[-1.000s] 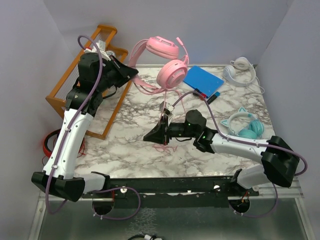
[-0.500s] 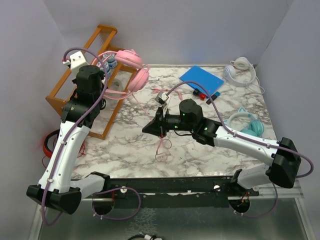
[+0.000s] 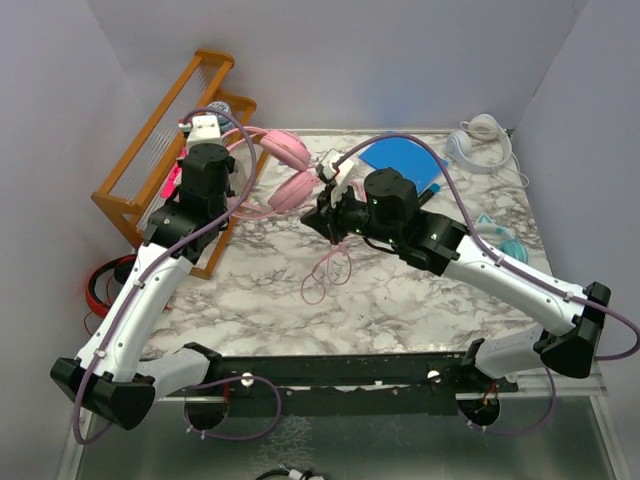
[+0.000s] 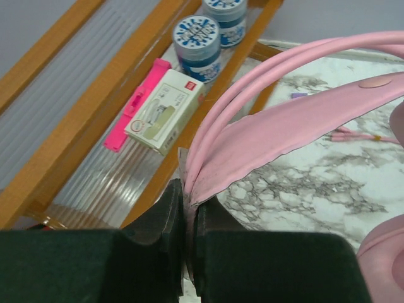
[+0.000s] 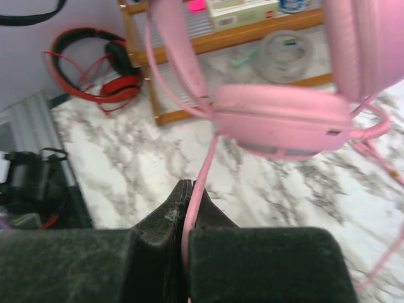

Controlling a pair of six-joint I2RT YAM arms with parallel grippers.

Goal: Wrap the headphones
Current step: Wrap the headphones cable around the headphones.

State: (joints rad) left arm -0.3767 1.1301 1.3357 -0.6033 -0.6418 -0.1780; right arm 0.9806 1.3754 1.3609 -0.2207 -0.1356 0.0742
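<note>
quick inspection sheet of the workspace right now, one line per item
surface: marble-pattern tabletop
job's things: pink headphones held between both arms; white headphones at far right corner; teal headphones partly behind right arm
clutter: blue flat pad; wooden rack holding two blue-lidded jars, white box, pink box cutter; red-and-black headphones off the left edge
grippers: left gripper shut on pink headphones' headband; right gripper shut on pink cable
cables: pink cable hangs in loops below right gripper
surroundings: plain grey walls
</note>
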